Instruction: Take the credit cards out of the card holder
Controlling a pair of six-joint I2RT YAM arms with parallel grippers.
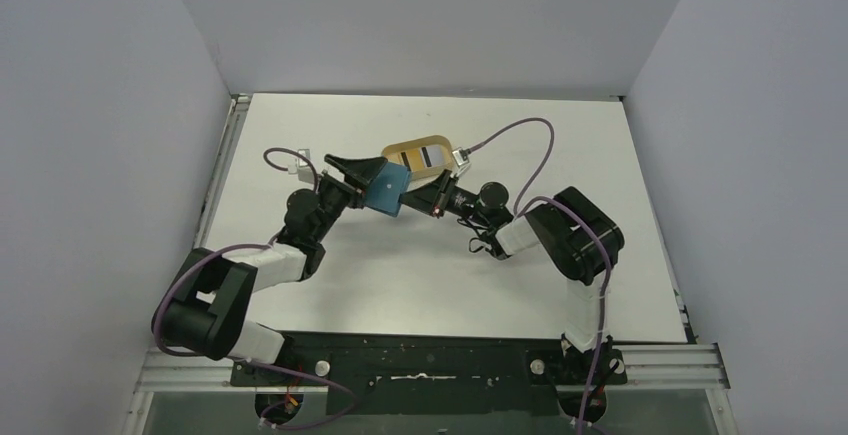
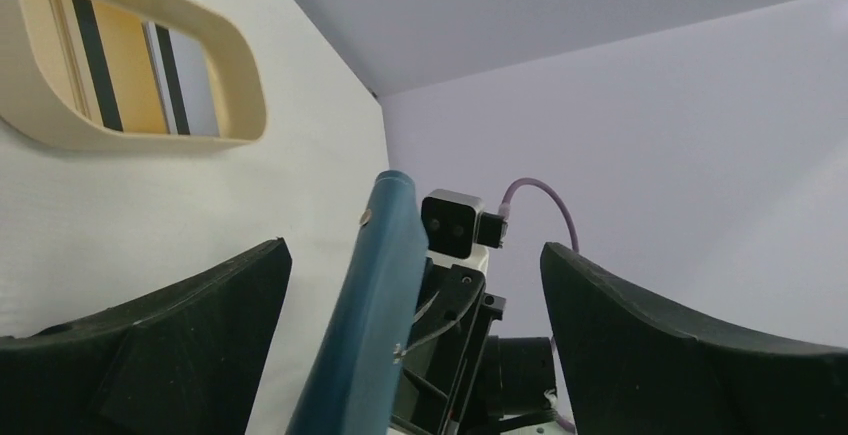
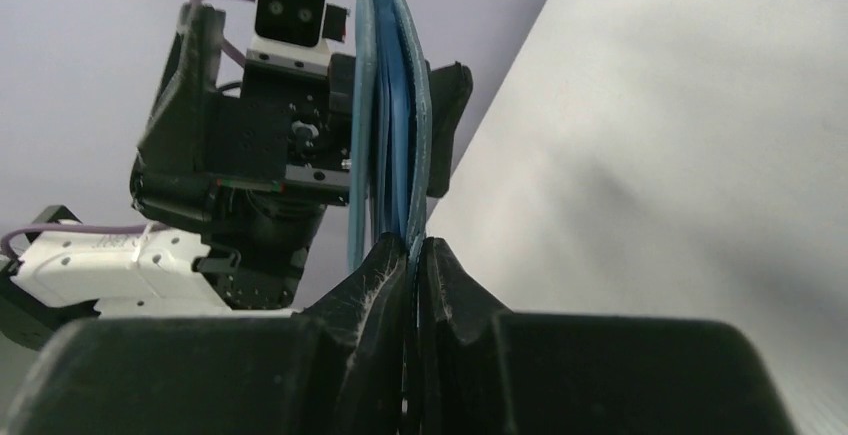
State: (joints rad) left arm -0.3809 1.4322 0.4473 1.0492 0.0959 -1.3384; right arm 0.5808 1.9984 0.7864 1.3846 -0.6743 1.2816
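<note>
Right wrist — right jaws clamp card holder (image 3: 392,125), left jaws gaping around it

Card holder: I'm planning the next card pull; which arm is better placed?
Probably left: the left gripper stands open astride the card holder, free to pinch, while the right gripper is shut on its edge, holding it.

Lab test cell: blank grey walls (image 1: 430,15), white table (image 1: 400,275).
</note>
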